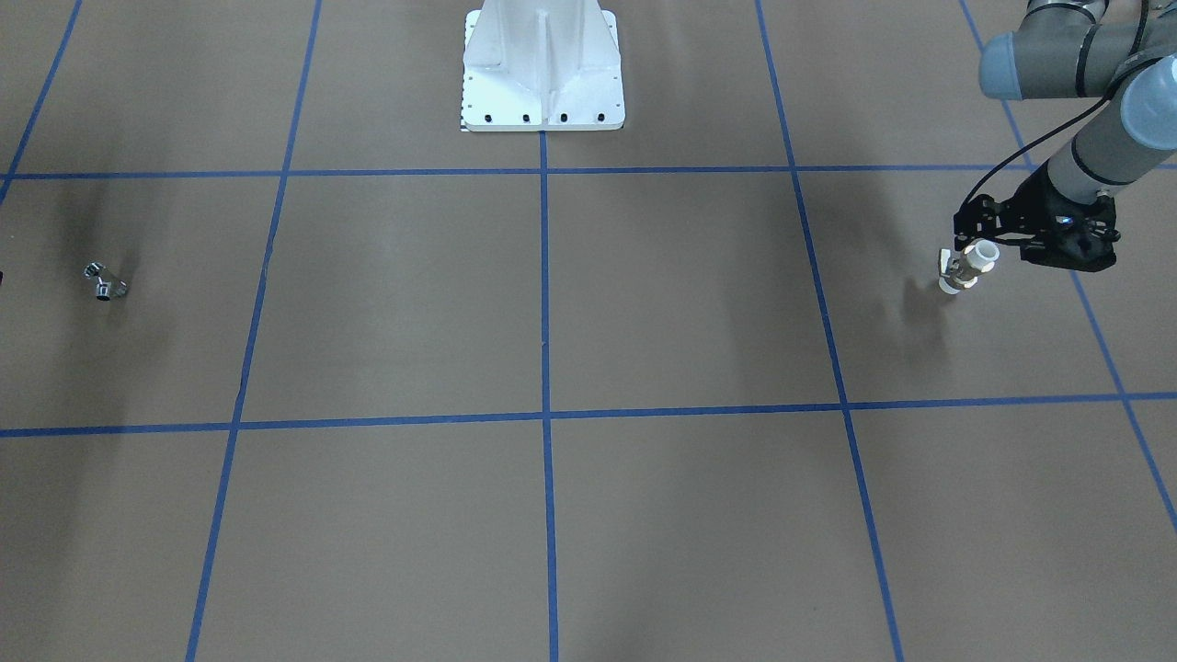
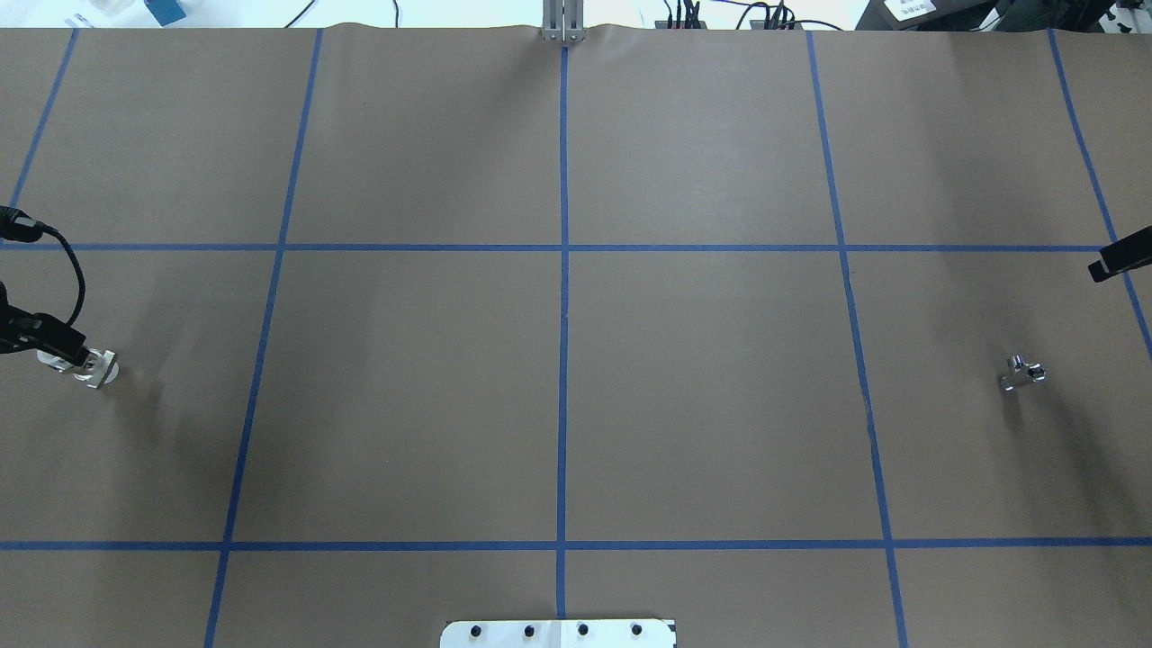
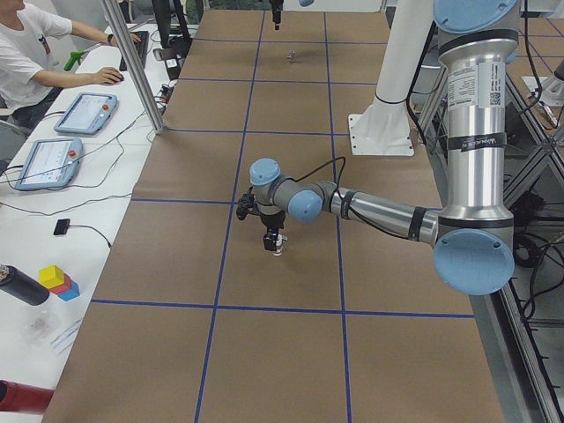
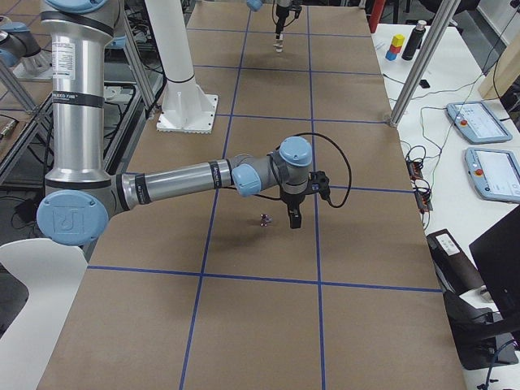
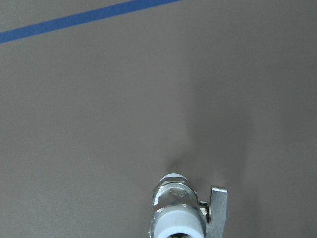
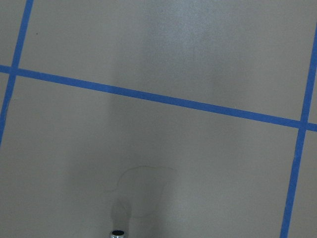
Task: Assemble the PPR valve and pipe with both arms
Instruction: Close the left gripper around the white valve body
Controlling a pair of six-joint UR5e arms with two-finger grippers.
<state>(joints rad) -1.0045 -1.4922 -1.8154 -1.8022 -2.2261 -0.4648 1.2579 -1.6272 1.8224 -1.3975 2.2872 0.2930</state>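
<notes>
My left gripper point(image 1: 967, 250) is open at the PPR valve point(image 1: 965, 267), a white valve with a tan-brass middle, which rests on the brown table. The valve also shows in the overhead view point(image 2: 90, 367) and at the bottom of the left wrist view point(image 5: 178, 213). The pipe point(image 1: 106, 282), a small chrome fitting, lies alone on the table on my right side point(image 2: 1021, 372). My right gripper point(image 4: 294, 219) hangs close beside the pipe point(image 4: 266, 218) without touching it. I cannot tell whether it is open or shut. Only the pipe's tip point(image 6: 117, 233) shows in the right wrist view.
The white pedestal point(image 1: 542, 64) stands at the middle of the robot's edge. Blue tape lines divide the table into squares. An operator point(image 3: 26, 53), tablets and a metal post point(image 3: 132, 62) are along the far side.
</notes>
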